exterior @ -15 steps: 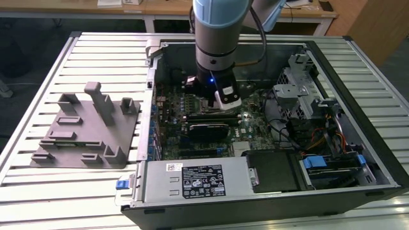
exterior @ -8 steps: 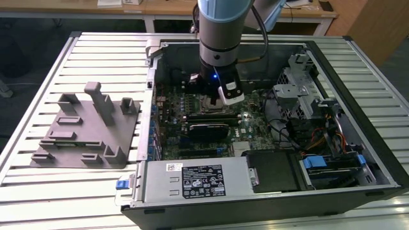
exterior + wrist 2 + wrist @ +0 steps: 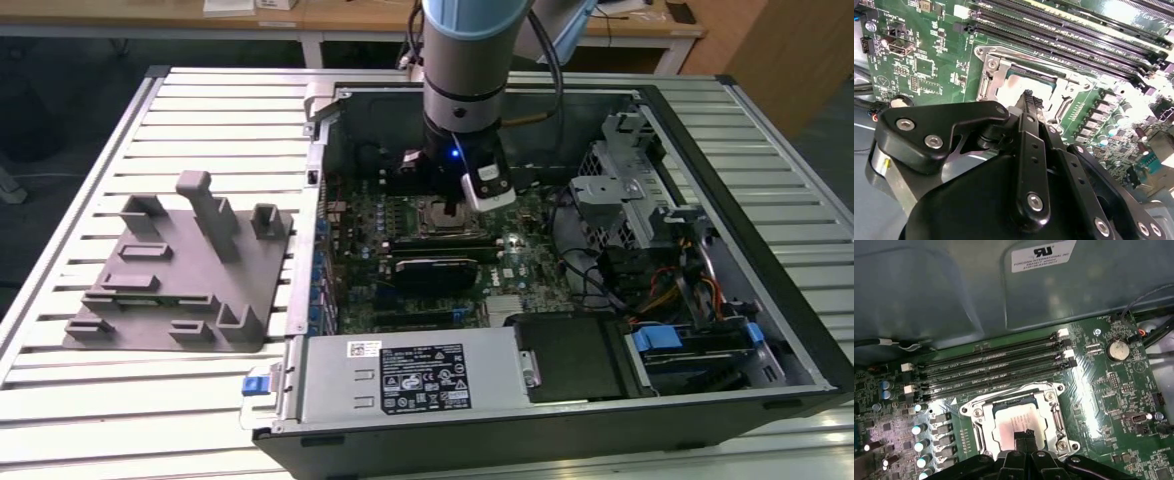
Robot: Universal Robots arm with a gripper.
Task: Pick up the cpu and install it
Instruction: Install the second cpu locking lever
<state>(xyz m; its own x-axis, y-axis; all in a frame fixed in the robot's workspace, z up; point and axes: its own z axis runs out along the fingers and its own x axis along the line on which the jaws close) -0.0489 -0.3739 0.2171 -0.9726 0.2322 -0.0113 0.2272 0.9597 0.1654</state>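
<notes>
Closed black gripper [image 3: 1025, 436] fingertips rest on the silvery-white square cpu [image 3: 1016, 426], seated in its socket [image 3: 1051, 405].

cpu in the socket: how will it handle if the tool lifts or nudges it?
The cpu looks like a thin flat plate with a smooth metal top: probably stiff, light, possibly slippery. Lying flat inside the socket frame, it seems unlikely to roll or tip.

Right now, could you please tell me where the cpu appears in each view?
Exterior view: cpu in the socket frame, under the gripper.
First wrist view: cpu inside the frame, beyond the fingers.
Second wrist view: cpu inside the frame.
Shared landmark: the silver socket frame.
</notes>
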